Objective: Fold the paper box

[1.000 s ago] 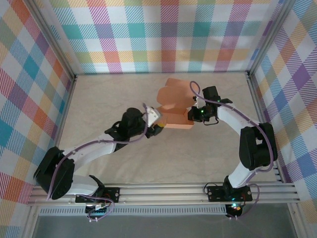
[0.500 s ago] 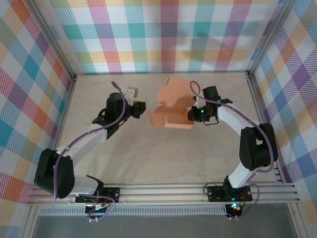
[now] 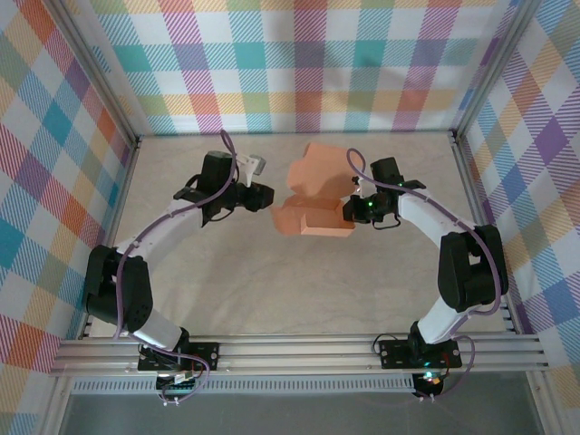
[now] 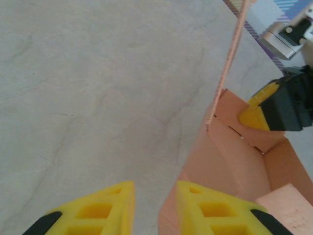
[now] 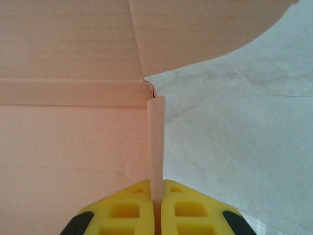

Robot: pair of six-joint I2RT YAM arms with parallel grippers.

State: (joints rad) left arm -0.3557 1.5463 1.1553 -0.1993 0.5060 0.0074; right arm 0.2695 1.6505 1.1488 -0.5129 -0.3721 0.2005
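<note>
The paper box (image 3: 313, 217) sits near the tabletop's (image 3: 272, 281) far edge and looks half done: walls up, lid flap (image 3: 317, 168) unfolded. The right end effector (image 5: 156, 193) pinches a wall, while the left end effector (image 4: 155, 191) hovers beside it, slightly open and empty.

R gripper (image 5: 156, 200), yellow fingertips (image 5: 127, 209) pinched tight on thin upright wall edge of salmon-orange thin cardboard paper box (image 5: 73, 147). Flat box panels fill left & top; rounded flap (image 5: 205, 29) top right. At right, pale marbled table surface (image 5: 244, 147).
</note>
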